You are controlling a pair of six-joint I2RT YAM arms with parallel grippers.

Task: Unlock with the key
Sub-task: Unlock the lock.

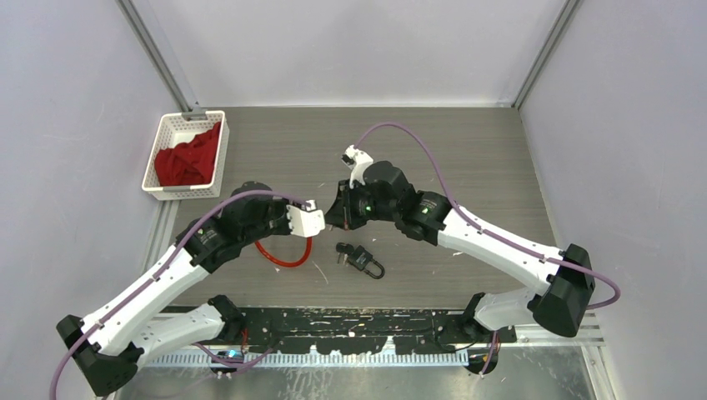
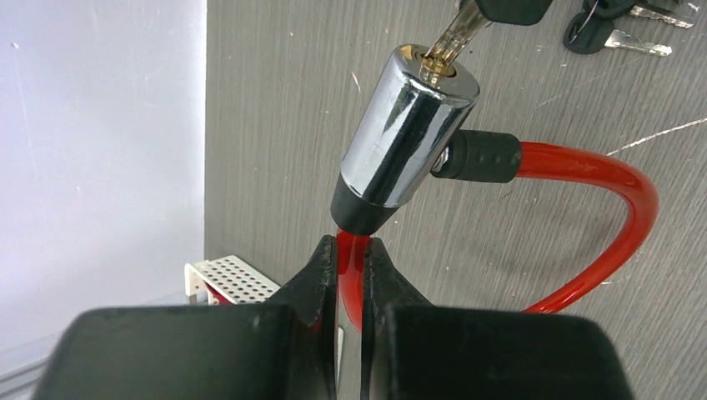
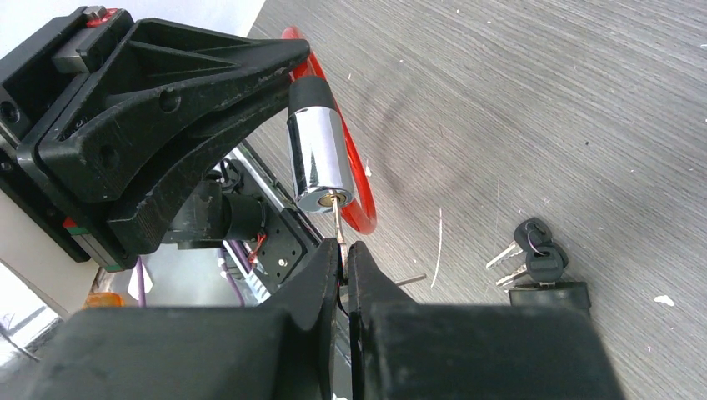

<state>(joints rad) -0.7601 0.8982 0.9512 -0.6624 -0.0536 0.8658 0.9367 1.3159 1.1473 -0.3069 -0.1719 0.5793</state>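
A: Since the key (image 3: pixel 336 218) stands with its tip in the keyhole of the lock (image 3: pixel 315 162), which step is in hand, do you think?

B: The pushing in, I would say. The right fingers (image 3: pixel 331 258) are closed on the back part of the key. The left fingers (image 2: pixel 328 262) pinch the red cable (image 2: pixel 600 179) just under the chrome lock, which is held up above the bench (image 1: pixel 467 150).

A: Is the key fully in?

B: Not fully, I judge; part of the blade shows outside (the spare keys (image 3: pixel 534 250) lie apart on the bench, not needed). The next move asks to push the key in line with the barrel and then turn the wrist around that same axis. The left side must hold firm, so that the lock does not twist with it.

A: And the cable end?

B: It sits in the side of the lock, not yet released.
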